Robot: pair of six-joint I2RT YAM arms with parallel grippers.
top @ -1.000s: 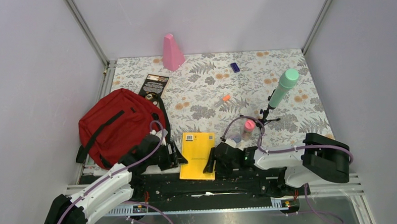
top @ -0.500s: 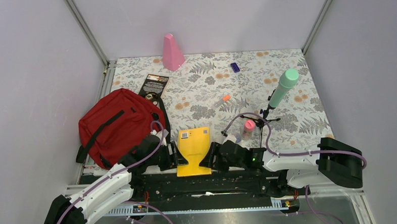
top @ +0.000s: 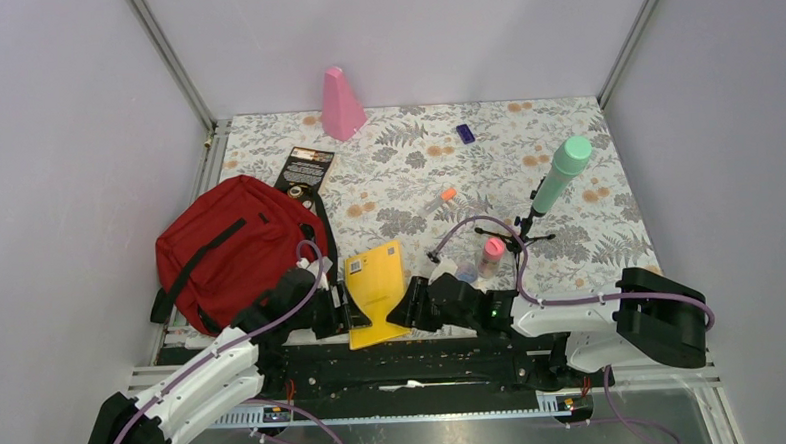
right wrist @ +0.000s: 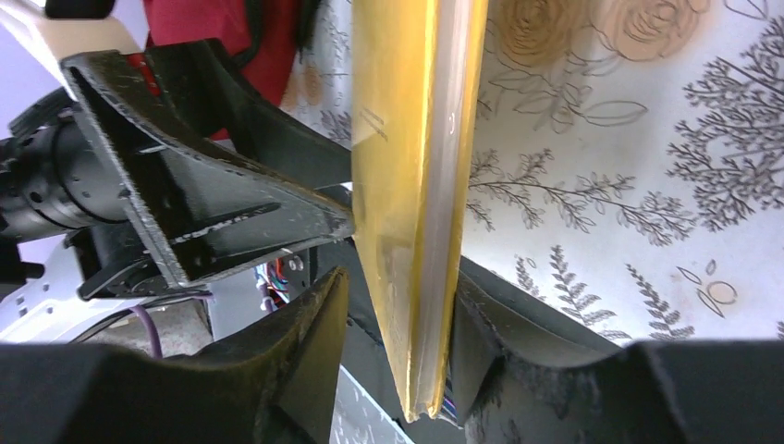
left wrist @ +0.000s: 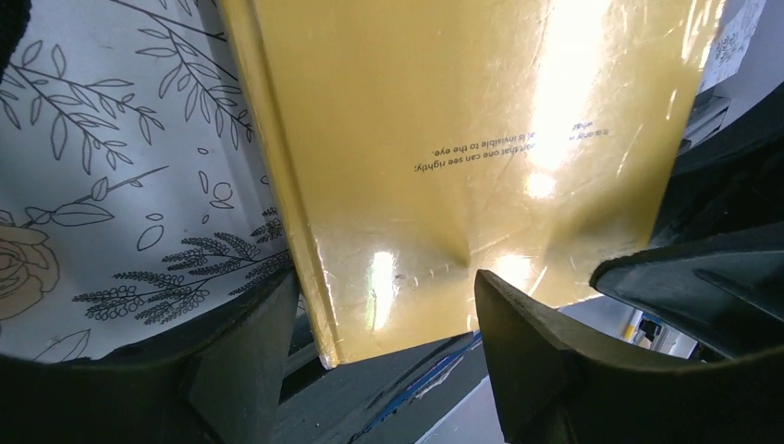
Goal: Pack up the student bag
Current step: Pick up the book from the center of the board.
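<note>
The student bag [top: 225, 251], dark red with black straps, lies at the left of the table; a patch of it shows in the right wrist view [right wrist: 203, 28]. A yellow book [top: 375, 288] stands tilted on its edge at the front, between both grippers. My right gripper [top: 403, 310] straddles the book's lower edge [right wrist: 407, 139]: one finger touches it and a gap remains on the other side [right wrist: 398, 282]. My left gripper [top: 345, 309] is open [left wrist: 388, 370], with the book's near corner [left wrist: 444, 139] between its fingers.
A black booklet [top: 307, 169] lies behind the bag. A pink cone [top: 342, 104], a small purple item [top: 465, 133], an orange marker [top: 449, 194], a pink-capped bottle [top: 492, 253] and a green-topped stand [top: 559, 175] are spread over the floral cloth. A black rail [top: 425, 366] runs along the front edge.
The right gripper moved left and narrowed its jaws around the book. The book shifted left and tipped up from flat. The left arm stayed still.
</note>
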